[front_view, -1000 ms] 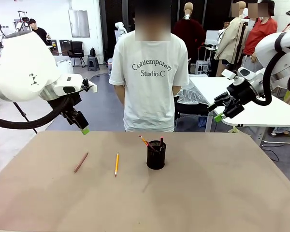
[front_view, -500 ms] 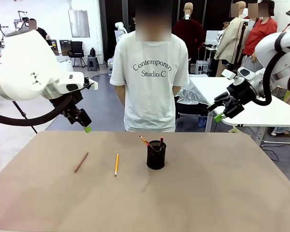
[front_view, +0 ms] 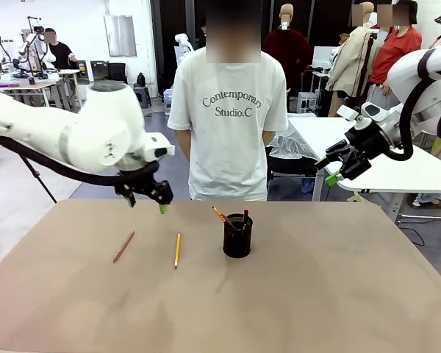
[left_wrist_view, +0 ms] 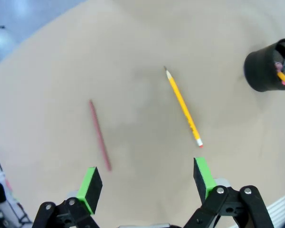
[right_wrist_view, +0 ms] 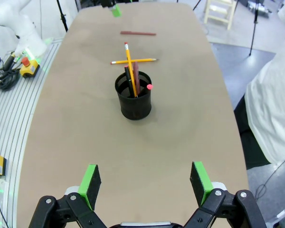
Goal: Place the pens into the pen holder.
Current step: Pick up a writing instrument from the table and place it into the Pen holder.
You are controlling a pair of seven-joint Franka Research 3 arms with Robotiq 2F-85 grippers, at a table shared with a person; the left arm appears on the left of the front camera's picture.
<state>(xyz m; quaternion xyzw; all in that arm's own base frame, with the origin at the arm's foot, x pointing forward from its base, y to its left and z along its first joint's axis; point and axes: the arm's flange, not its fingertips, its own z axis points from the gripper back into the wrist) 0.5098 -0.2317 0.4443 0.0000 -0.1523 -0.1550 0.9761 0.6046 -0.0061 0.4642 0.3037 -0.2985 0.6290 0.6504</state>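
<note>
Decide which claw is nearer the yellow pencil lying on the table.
Left. The left claw hovers to the left of the yellow pencil; the right claw hangs far right, past the pen holder.

Setting: robotics lab in an open hall. Brown worktop (front_view: 316,294) flanked by white left arm (front_view: 81,136) and right arm (front_view: 430,77). Yellow emergency-stop box (right_wrist_view: 28,67) and cables (right_wrist_view: 4,78) lie on a slotted metal plate (right_wrist_view: 14,128) alongside. White table (front_view: 404,173) behind, grey floor (front_view: 158,151), person (front_view: 228,125) standing at the far side.

A person (front_view: 228,125) in white stands beyond the brown table (front_view: 338,294).
</note>
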